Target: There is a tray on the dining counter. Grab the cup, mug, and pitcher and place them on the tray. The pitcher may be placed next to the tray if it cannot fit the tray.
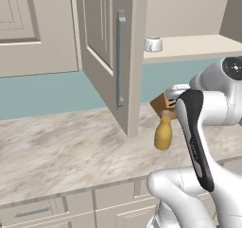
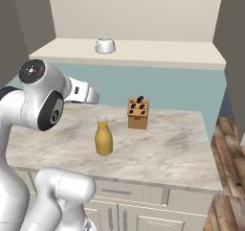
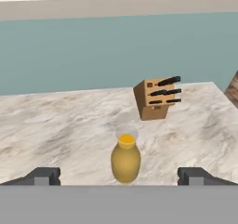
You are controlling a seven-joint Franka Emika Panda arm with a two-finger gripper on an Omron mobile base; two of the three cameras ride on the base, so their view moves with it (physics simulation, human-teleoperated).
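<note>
The mustard-yellow pitcher (image 3: 125, 160) stands upright on the marbled wall counter (image 3: 56, 125), straight ahead of my gripper (image 3: 121, 174). The gripper is open, its two fingertips wide apart on either side of the pitcher and short of it, with nothing between them. From the base views the pitcher (image 1: 163, 133) (image 2: 103, 138) sits near the counter's front, just beyond my hand. The white-grey mug (image 1: 153, 44) (image 2: 105, 45) rests on the shelf of the open upper cabinet, above and behind the pitcher. The tray, cup and dining counter are out of view.
A brown wooden knife block (image 2: 138, 113) (image 3: 157, 99) stands behind and right of the pitcher. The open cabinet door (image 1: 111, 57) hangs out over the counter to the left. The counter ends at the right, beside a wooden floor (image 2: 229, 167).
</note>
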